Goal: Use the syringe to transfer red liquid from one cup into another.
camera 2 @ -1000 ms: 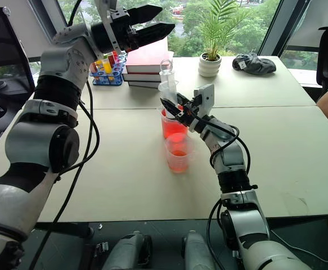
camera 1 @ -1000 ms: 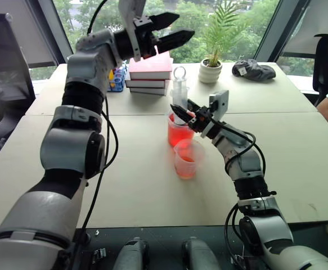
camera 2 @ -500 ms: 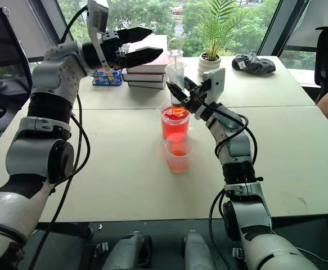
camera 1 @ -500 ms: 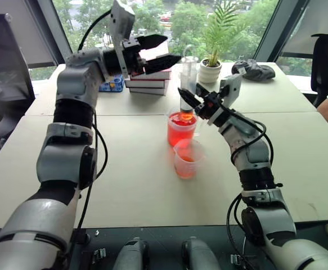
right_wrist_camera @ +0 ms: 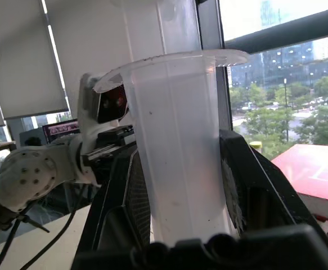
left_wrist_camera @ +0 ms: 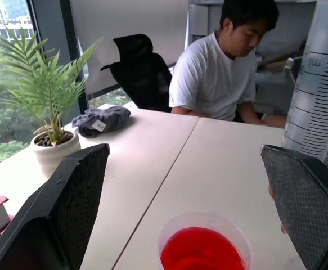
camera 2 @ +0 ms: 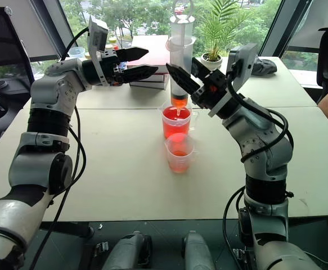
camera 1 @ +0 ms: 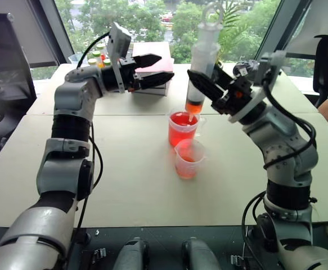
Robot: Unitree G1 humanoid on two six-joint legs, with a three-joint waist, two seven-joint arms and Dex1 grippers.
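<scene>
A clear, glossy plastic syringe [camera 1: 202,67] and two clear plastic cups [camera 1: 183,128] stand out against a matt, smooth table [camera 1: 124,180], textured black gripper pads [left_wrist_camera: 79,185] and crumpled dark cloth [left_wrist_camera: 100,120].

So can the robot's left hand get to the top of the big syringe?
Probably yes. The left gripper is open and points toward the syringe, which the right gripper holds upright over the handled measuring cup. Nothing stands in the gap between them, though the plunger top sits higher than the left gripper.

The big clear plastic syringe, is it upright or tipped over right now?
Upright: the clear plastic syringe hangs with its orange tip down over the handled cup, plunger ring on top.
</scene>
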